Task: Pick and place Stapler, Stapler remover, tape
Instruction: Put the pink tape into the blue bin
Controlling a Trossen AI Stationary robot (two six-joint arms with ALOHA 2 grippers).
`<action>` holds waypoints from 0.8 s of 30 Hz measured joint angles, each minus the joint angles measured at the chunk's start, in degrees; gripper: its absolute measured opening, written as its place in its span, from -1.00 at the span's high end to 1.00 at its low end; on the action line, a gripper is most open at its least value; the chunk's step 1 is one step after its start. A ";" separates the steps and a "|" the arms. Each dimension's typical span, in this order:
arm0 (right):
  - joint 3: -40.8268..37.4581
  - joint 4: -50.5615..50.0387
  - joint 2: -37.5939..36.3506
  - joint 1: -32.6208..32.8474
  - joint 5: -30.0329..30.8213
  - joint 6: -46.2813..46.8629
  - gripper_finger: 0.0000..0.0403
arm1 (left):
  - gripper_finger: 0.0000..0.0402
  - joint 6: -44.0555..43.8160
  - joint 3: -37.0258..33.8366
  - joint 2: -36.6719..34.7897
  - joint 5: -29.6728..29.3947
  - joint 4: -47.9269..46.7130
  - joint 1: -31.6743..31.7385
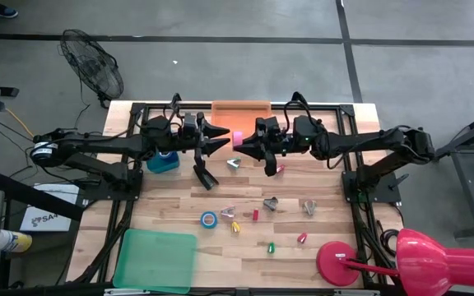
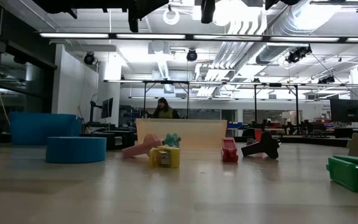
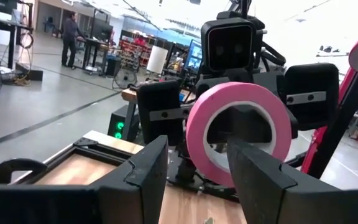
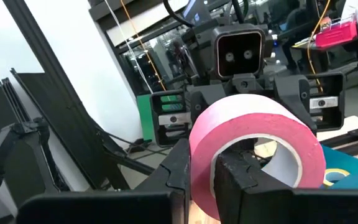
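Observation:
High over the table's far middle, my two grippers face each other with a pink tape roll (image 1: 238,138) between them. My right gripper (image 4: 202,168) is shut on the roll. My left gripper (image 3: 194,168) stands open with its fingertips close beside the roll (image 3: 238,134); whether they touch it I cannot tell. On the table lie the black stapler (image 1: 205,174), silvery stapler removers (image 1: 270,203), a blue tape roll (image 1: 209,219) and a yellow one (image 1: 236,227). My right gripper holds the pink roll by its wall (image 4: 199,155), on the side toward the table's near edge, with one finger inside the centre hole and one outside. The fingers come about level from the table's right. The roll stands on edge, lifted clear, high above the table.
An orange tray (image 1: 241,108) sits at the far edge, a blue container (image 1: 162,161) below the left arm and a green tray (image 1: 156,259) at the near left. A red lamp base (image 1: 340,263) stands near right. Small red and green pieces (image 1: 271,247) are scattered mid-table.

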 joint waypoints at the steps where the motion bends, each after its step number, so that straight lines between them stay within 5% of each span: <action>1: 0.00 0.21 0.11 0.00 0.00 0.18 0.84 | 0.19 0.12 0.00 0.00 -0.04 -0.01 0.00; 17: 1.72 5.42 4.42 0.11 -2.12 2.56 0.84 | 0.21 0.97 0.07 -0.07 -0.81 -2.41 0.00; 24: 2.05 3.54 4.42 0.09 -2.43 2.54 0.84 | 0.61 0.78 0.07 -0.07 -0.40 -3.01 -0.02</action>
